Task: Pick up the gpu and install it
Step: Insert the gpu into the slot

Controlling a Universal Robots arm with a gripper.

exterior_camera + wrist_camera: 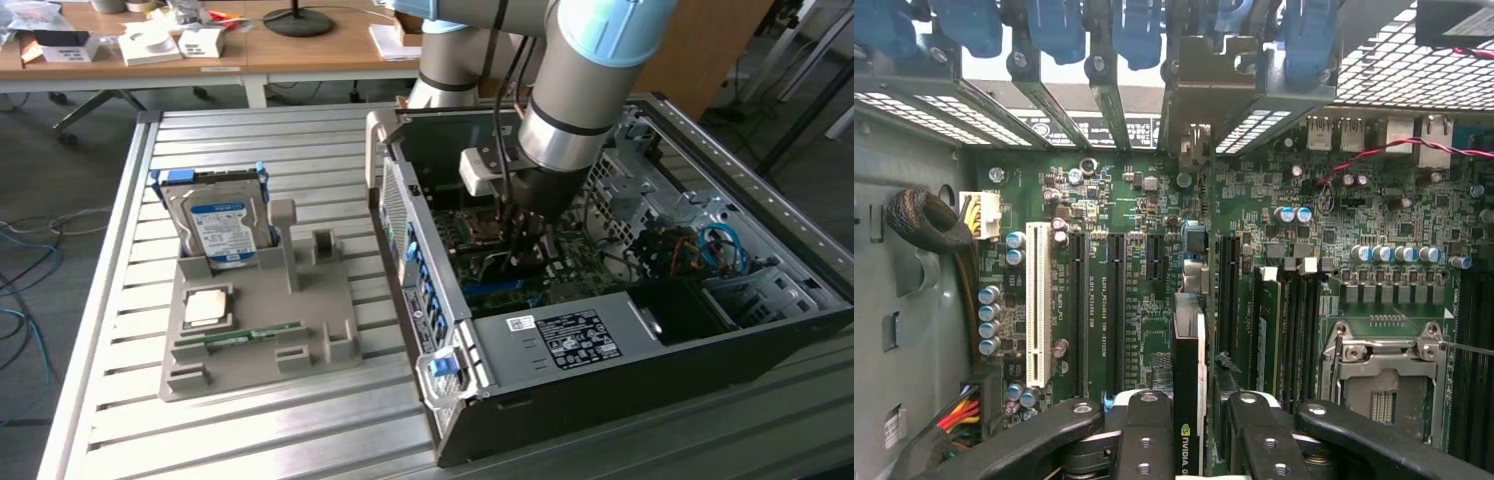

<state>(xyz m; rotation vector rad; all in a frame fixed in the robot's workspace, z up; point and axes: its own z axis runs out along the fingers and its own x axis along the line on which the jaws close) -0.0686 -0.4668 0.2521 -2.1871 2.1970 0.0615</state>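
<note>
One gpu (1188,350) is inside the one open computer case (641,390), which lies on the counter (240,140) at the exterior view's right. The single end effector (1196,410) is clenched on it, a black finger (1144,430) on each side. Seen edge-on from the wrist, the card is thin and dark with a small green logo, and it stands upright over the long slots of the green motherboard (1144,200). At the exterior view's left, one grey holder (314,290) carries one blue-labelled hard drive (220,225), one processor (207,307) and one memory stick (240,338).
</note>
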